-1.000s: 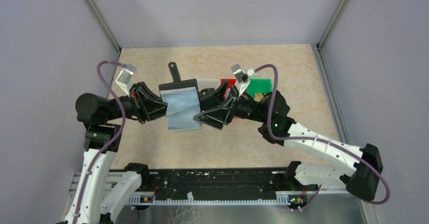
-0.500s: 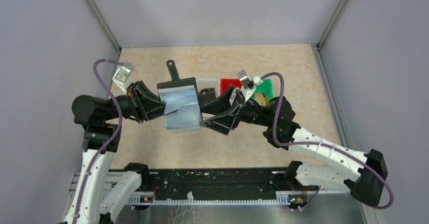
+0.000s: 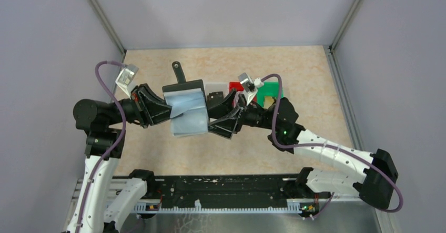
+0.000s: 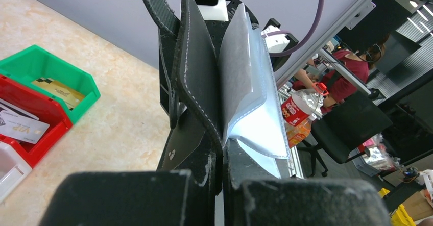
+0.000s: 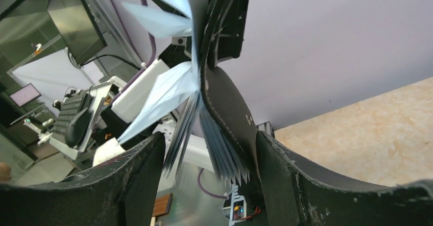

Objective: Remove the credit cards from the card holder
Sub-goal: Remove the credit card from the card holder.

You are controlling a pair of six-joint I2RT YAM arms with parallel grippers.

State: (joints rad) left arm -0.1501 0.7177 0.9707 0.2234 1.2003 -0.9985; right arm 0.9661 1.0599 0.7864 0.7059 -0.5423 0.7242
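Note:
The black card holder hangs in the air, spread open, with its grey-blue sleeves up and its strap pointing away. My left gripper is shut on the holder's left edge; in the left wrist view the black cover is pinched between the jaws of that gripper. My right gripper stands open around the holder's right side. The fanned sleeves and the black cover lie between the wide-apart fingers of that gripper. Two credit cards lie in bins: a gold one and a grey-white one.
A row of small bins stands on the table behind the right gripper: white, red and green. The green bin and the red bin also show beside the holder. Grey walls close in the table on three sides.
The right wrist swung out to the right and came back left, staying astride the holder's right edge. The left arm and the holder drifted slightly left. Neither gripper changed its opening.

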